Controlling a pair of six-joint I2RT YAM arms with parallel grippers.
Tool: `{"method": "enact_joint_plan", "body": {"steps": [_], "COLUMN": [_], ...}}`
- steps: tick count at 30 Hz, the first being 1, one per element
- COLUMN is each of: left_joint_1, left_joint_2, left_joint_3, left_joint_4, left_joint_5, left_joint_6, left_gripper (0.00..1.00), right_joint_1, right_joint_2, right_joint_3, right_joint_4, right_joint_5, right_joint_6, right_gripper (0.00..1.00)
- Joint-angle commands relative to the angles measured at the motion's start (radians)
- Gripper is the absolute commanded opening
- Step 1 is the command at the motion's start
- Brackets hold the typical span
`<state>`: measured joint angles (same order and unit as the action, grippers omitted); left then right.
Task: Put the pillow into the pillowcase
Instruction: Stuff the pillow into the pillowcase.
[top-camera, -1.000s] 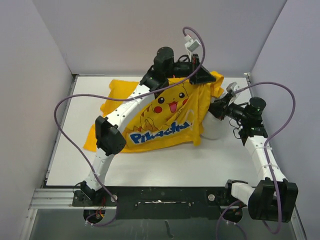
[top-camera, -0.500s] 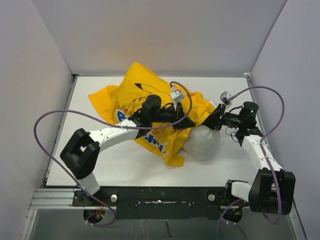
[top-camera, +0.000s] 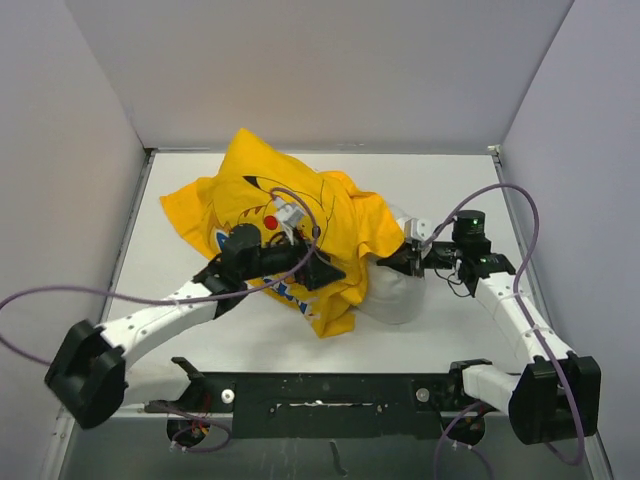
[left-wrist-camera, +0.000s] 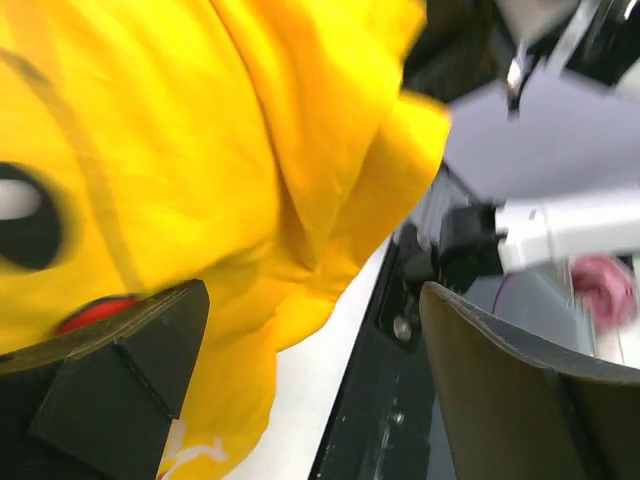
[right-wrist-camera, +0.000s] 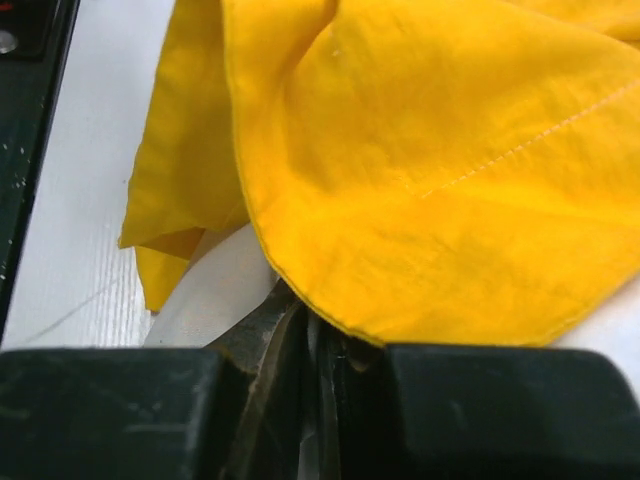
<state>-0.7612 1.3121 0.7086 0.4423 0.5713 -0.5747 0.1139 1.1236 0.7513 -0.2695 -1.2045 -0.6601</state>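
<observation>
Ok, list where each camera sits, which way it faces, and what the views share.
Top external: above and behind the robot, looking down on the table; left arm and right arm both show.
Left wrist: on the left arm's wrist, facing the pillowcase past its open left end effector.
Right wrist: on the right arm's wrist, facing the pillow and pillowcase hem, which the shut right end effector pinches.
Shared: all three see the yellow pillowcase.

The top camera looks down from behind onto the whole flat white table. The left wrist camera faces near-right, the right one left, both very close to the bright yellow printed cloth pillowcase all three share.
</observation>
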Motion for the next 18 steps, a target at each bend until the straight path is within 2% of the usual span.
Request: {"method": "enact_joint_plan", "body": {"steps": [1,4,8,13,16,18], "left_joint_1": [0.131,0.183,0.232,0.278,0.278,0.277], "left_joint_2": [-0.266,-0.363,-0.390,-0.232,-0.094,-0.011], "left_joint_3": [0.071,0.072,0.072,0.253,0.396,0.442], "left_joint_4": [-0.347,-0.513,-0.584,-0.694,-0.818,-0.829], "left_joint_5": [-0.155,-0.277,-0.477,-0.615,-0.701,-0.697], "left_joint_6": [-0.067,-0.087,-0.168,-0.299,-0.347,-0.360], "left_gripper": [0.88,0.95,0.98,0.98,0.98,0.98], "right_joint_1": [0.040,0.067,0.101,0.157,0.216,0.263], "right_joint_2": [-0.037,-0.055,-0.057,-0.051,-0.041,-0.027], "right_joint_3": [0.009,0.002,0.007,0.023,0.041,0.061], "right_joint_4": [-0.267,-0.359,-0.393,-0.430,-0.461,-0.491], "right_joint_5": [0.019,0.023,0.056,0.117,0.230,0.315], "right_joint_6": [-0.352,-0.523,-0.577,-0.633,-0.683,-0.721], "right_gripper": [0.06,0.09,0.08,0.05,0.04,0.03]}}
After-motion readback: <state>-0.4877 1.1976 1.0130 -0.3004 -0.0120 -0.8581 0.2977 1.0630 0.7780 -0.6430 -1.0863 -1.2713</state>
